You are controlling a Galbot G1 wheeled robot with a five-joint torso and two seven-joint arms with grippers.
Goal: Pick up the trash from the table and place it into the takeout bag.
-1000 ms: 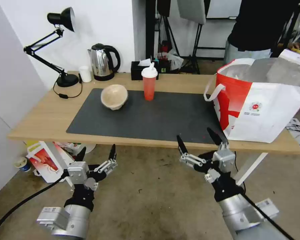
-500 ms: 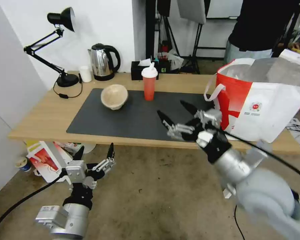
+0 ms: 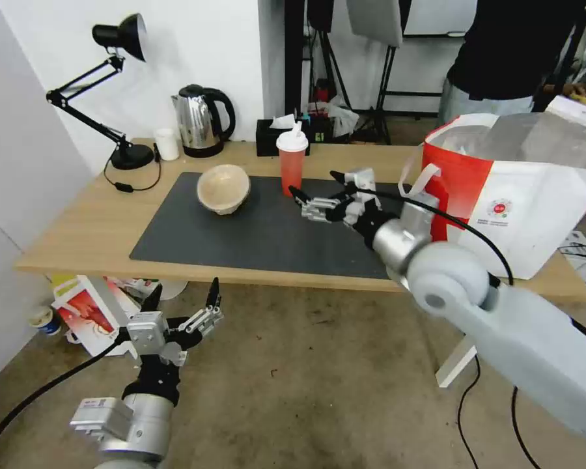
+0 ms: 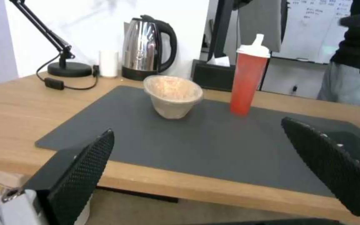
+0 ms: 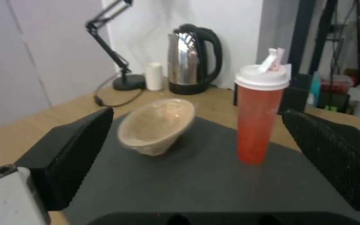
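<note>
On the dark mat of the table (image 3: 78, 228) stand two pieces of trash: a beige paper bowl (image 3: 223, 187) (image 4: 173, 96) (image 5: 157, 125) and a red cup with a white lid (image 3: 292, 163) (image 4: 248, 79) (image 5: 261, 117). My right gripper (image 3: 314, 185) hovers open over the mat, just right of the red cup and apart from it. In front of the table's front edge, my left gripper (image 3: 183, 298) is held open with nothing in it. The takeout bag (image 3: 514, 195) stands open at the table's right end.
Along the back edge are a black desk lamp (image 3: 114, 91), a small white cup (image 3: 167, 144), a steel kettle (image 3: 202, 120) and a black tissue box (image 3: 281, 135). A carton (image 3: 94, 312) lies on the floor under the table. A person stands behind the bag.
My right arm has reached forward and left over the mat, ending close to the red cup. The left gripper has barely moved.
</note>
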